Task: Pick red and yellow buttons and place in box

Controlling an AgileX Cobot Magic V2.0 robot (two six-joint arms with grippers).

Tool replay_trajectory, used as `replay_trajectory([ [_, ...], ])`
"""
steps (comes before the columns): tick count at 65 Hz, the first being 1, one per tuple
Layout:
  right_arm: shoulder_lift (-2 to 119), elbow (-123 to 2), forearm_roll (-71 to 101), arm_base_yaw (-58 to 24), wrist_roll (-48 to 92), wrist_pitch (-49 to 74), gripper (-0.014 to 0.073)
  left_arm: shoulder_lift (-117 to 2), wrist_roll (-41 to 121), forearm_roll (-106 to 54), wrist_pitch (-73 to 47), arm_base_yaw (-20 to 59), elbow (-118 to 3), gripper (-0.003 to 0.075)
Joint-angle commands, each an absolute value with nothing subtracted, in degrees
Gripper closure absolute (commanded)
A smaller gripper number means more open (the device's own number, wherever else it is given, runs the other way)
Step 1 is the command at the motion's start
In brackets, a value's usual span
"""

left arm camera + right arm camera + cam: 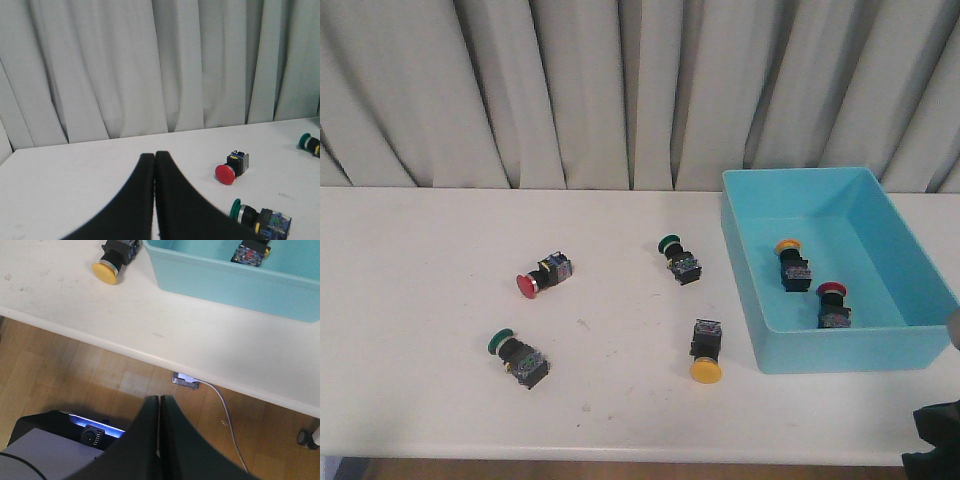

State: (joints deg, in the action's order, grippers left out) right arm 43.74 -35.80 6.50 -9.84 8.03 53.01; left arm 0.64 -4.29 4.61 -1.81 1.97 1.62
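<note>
A red button [542, 276] lies on the white table [420, 330] left of centre; it also shows in the left wrist view [231, 168]. A yellow button [705, 353] lies just left of the turquoise box [800, 352], and shows in the right wrist view [114, 259]. Inside the box lie a yellow button [791, 262] and a red button [833, 304]. My left gripper [154, 155] is shut and empty, above the table, apart from the red button. My right gripper [159, 399] is shut and empty, off the table's front edge over the floor; part of the right arm [935, 435] shows at the front view's lower right.
Two green-capped buttons lie on the table, one at the front left [517, 358] and one near the middle [679, 258]. Grey curtains [620, 90] hang behind the table. A wooden floor with a cable [220, 400] lies below the table's edge.
</note>
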Motion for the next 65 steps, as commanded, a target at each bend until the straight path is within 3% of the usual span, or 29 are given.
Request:
replay_trajectory([
  [1, 43.57, -37.15, 6.53, -9.94, 8.44, 50.66, 0.0601, 1.71, -4.32, 4.02, 5.44, 1.81, 4.41, 0.0728],
  [65, 43.57, -37.15, 6.53, -9.94, 8.44, 50.66, 0.0601, 1.45, -0.91, 2.64, 0.0, 1.81, 4.35, 0.0728],
])
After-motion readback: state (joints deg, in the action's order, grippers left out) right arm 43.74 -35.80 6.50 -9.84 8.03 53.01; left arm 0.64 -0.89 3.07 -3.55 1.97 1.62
